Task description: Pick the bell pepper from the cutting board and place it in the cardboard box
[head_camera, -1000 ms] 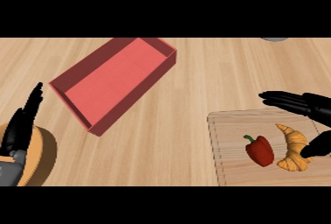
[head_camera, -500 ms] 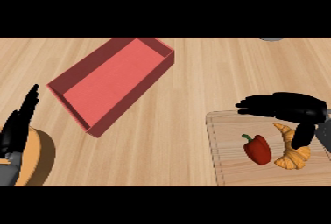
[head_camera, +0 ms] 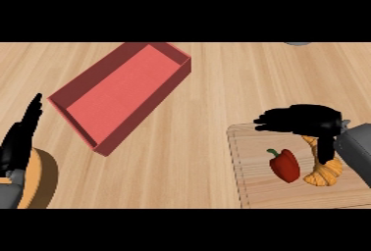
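A red bell pepper [head_camera: 285, 165] with a green stem lies on the wooden cutting board [head_camera: 250, 188] at the lower right. Beside it on the right lies an orange croissant [head_camera: 323, 171]. My right hand [head_camera: 304, 120] hovers over the board's far edge, just above the pepper, fingers pointing left and thumb hanging down over the croissant; it holds nothing. The red box [head_camera: 123, 93] lies open at the upper left. My left hand [head_camera: 20, 137] rests at the left edge, fingers straight and pointing up.
A tan round object [head_camera: 42, 181] sits at the lower left, partly under my left forearm. A grey object [head_camera: 297, 43] peeks in at the top edge.
My right hand has moved left and forward over the cutting board, now above the pepper. The left hand has barely shifted.
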Controlling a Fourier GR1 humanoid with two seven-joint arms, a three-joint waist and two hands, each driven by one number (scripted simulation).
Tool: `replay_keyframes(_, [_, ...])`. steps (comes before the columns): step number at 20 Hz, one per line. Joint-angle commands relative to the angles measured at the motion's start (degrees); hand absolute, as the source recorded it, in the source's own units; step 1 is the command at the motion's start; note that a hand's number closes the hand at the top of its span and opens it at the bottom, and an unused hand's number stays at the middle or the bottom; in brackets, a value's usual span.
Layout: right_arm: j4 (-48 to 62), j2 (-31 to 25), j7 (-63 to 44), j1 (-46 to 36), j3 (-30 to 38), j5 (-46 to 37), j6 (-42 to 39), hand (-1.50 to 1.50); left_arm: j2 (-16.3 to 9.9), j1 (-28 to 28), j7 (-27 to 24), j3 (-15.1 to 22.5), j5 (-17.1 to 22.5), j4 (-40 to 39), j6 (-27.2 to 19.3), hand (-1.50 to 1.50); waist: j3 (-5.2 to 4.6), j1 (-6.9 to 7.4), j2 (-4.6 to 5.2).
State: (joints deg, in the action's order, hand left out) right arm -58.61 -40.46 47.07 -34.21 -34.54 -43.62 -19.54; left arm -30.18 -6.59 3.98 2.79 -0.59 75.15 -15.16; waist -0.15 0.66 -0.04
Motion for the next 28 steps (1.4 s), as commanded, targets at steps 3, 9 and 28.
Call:
replay_keyframes(3, [2.0, 1.7, 3.6, -1.9, 2.2, -2.8, -5.0, -1.50, 1.2, 3.9, -0.8, -0.9, -1.7, 2.5, 1.1, 0.00, 0.15, -0.01, 0.05])
replay_keyframes(9, [-6.9, -0.9, 4.3, 1.9, 2.1, 0.5, -9.4, -1.50, 1.0, 1.9, -0.6, -2.7, -2.9, 0.9, 0.8, 0.00, 0.10, -0.81, -0.14])
replay_keyframes(28, [-14.3, 1.6, -6.4, 7.8, 0.0, -5.8, -10.3, -1.50, 3.4, 3.0, 0.4, -5.2, -5.2, 3.5, 3.9, 0.00, 0.15, -0.07, 0.06])
